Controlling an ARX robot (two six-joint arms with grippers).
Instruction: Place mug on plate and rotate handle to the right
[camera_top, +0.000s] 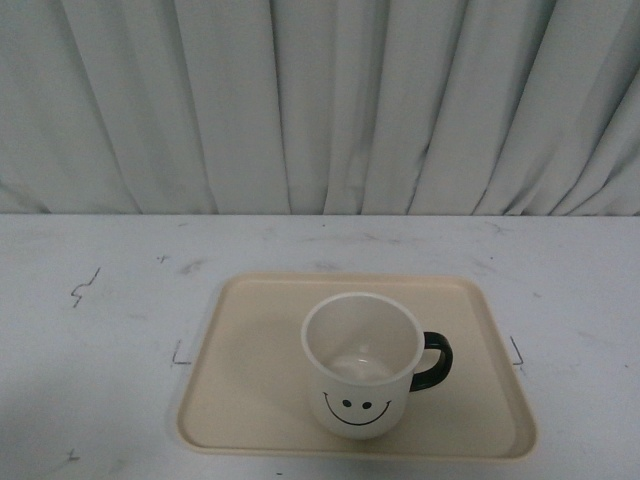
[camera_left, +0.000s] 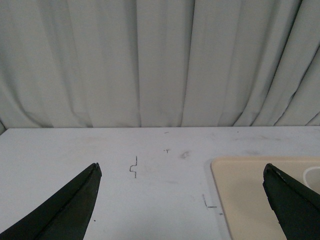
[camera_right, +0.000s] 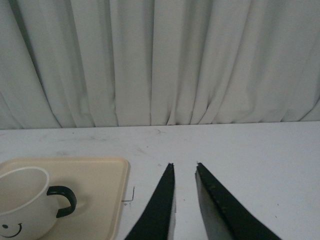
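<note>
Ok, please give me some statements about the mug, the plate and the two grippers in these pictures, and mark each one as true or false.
1. The mug stands upright on the plate. True.
2. The handle points to the robot's left. False: it points to the right.
3. The smiley face is turned toward the curtain. False: it faces the front camera.
4. The left gripper is wide open and holds nothing. True.
5. The right gripper is gripping the handle. False: it is beside the plate, nearly closed with a narrow gap, touching nothing.

white table (camera_top: 100, 330), plate (camera_top: 260, 330) on it
</note>
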